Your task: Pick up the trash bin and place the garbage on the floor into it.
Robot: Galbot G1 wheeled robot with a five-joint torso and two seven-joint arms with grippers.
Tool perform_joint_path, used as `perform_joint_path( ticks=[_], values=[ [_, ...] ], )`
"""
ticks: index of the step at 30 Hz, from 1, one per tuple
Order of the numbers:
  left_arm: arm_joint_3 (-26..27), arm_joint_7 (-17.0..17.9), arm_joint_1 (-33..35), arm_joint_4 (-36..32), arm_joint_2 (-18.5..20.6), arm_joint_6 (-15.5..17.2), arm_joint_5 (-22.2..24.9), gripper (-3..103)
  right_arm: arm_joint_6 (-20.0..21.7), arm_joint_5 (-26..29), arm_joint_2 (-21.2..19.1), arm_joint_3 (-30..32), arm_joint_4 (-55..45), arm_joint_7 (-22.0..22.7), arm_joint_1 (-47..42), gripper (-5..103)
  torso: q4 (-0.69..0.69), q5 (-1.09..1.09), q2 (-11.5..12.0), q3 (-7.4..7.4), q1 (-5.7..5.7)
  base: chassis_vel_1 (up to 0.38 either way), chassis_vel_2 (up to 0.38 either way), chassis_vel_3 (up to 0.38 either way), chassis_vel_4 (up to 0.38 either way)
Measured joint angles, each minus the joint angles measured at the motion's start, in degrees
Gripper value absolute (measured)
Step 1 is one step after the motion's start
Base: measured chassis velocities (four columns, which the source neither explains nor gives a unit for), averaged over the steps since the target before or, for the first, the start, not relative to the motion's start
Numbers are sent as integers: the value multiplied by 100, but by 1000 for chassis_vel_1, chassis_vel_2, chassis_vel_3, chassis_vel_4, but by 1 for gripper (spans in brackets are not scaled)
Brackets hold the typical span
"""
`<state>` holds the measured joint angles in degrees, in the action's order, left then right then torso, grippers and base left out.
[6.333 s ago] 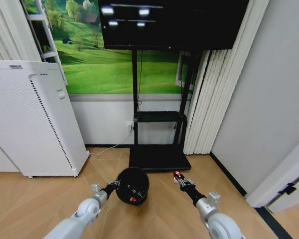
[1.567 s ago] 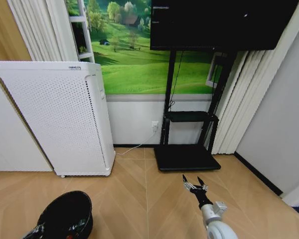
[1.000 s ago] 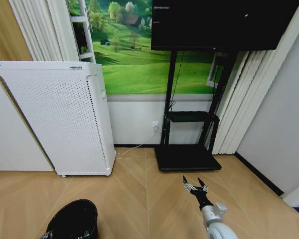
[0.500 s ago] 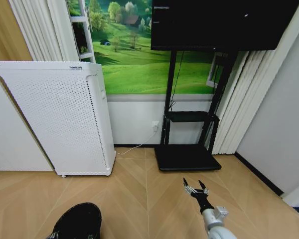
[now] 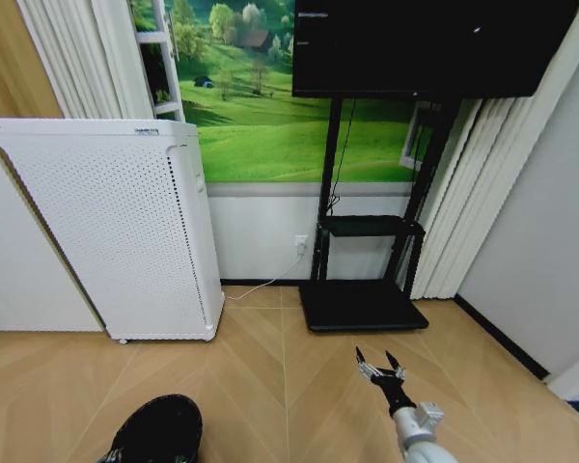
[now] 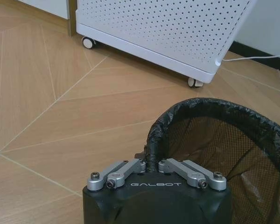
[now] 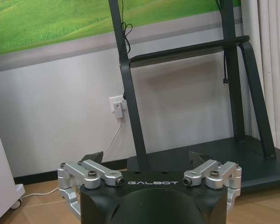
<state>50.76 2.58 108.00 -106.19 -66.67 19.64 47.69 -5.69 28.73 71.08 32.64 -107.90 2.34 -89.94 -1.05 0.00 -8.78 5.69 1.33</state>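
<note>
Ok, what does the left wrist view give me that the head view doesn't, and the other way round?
Left wrist view alone: the left gripper shut on the bin's rim, the mesh wall and black liner inside the bin, and the white unit's castors on the floor.

Head view alone: the right gripper open and empty over bare floor, the TV stand, the screen above it, the curtains and the green landscape mural.

Both: the bin, the perforated white unit and the wood floor.
</note>
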Motion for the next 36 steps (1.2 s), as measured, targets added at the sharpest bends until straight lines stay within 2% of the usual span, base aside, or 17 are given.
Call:
perform_joint_path(
  ticks=[4,8,9,10,11,12,18,19,20,22,23,25,27,30,33,34,36],
  values=[
    [-18,-27,48,-6,-33,14,-17,22,-9,-11,9,-3,-1,-39,-37,100,0,0,0,0,0,0,0,0,0],
    [-13,-23,85,-114,-66,53,-20,28,-7,-7,-14,-16,-7,-68,-42,100,0,0,0,0,0,0,0,0,0],
    [14,0,135,-222,-84,100,-20,39,-3,-6,-66,-37,-3,-77,-15,100,-1,-1,0,0,0,0,0,0,0],
    [38,13,168,-287,-93,116,-14,39,1,-6,-91,-45,6,-78,15,100,0,-1,0,0,0,0,0,0,0],
    [108,72,239,-430,-121,112,1,49,34,-2,-128,-60,27,-76,84,100,0,0,0,0,0,0,0,0,0],
    [108,72,239,-430,-121,112,1,49,34,-2,-128,-60,27,-76,84,100,0,0,0,0,0,0,0,0,0],
    [555,156,528,-940,-231,89,308,66,170,-5,-144,-72,73,-48,144,100,0,1,0,0,0,0,0,0,0],
    [736,188,677,-1140,-249,216,355,77,186,-5,-144,-74,79,-51,140,100,0,1,0,0,0,0,0,0,0],
    [736,188,677,-1140,-249,216,355,77,186,-5,-144,-74,79,-51,140,100,0,1,0,0,0,0,0,0,0],
    [975,104,906,-1422,-282,271,325,88,206,-5,-142,-73,66,-65,124,100,1,0,0,0,0,0,0,0,0],
    [1169,-55,1006,-1625,-321,116,205,94,228,-5,-130,-63,7,-68,92,100,2,0,0,0,0,0,0,0,0],
    [1319,-161,1043,-1787,-346,-50,87,94,254,-3,-117,-46,-75,-68,45,100,1,1,0,0,0,0,0,0,0],
    [1603,-223,1013,-2132,-345,-334,-190,99,318,-2,-69,-18,-343,-68,-123,100,1,0,0,0,0,0,0,0,0],
    [1759,-241,895,-2348,-263,-506,-470,100,375,-35,40,-16,-606,-53,-286,100,0,0,0,0,0,0,0,0,0],
    [1690,-244,570,-2554,-49,-812,-1053,100,411,-254,269,-22,-991,-7,-631,100,-1,-1,0,0,0,0,0,0,0],
    [1690,-244,570,-2554,-49,-812,-1053,100,411,-254,269,-22,-991,-7,-631,100,-1,-1,0,0,0,0,0,0,0],
    [1339,-243,295,-2722,98,-971,-1423,100,309,-536,426,66,-1304,23,-998,100,-1,-1,0,0,0,0,0,0,0]
  ],
)
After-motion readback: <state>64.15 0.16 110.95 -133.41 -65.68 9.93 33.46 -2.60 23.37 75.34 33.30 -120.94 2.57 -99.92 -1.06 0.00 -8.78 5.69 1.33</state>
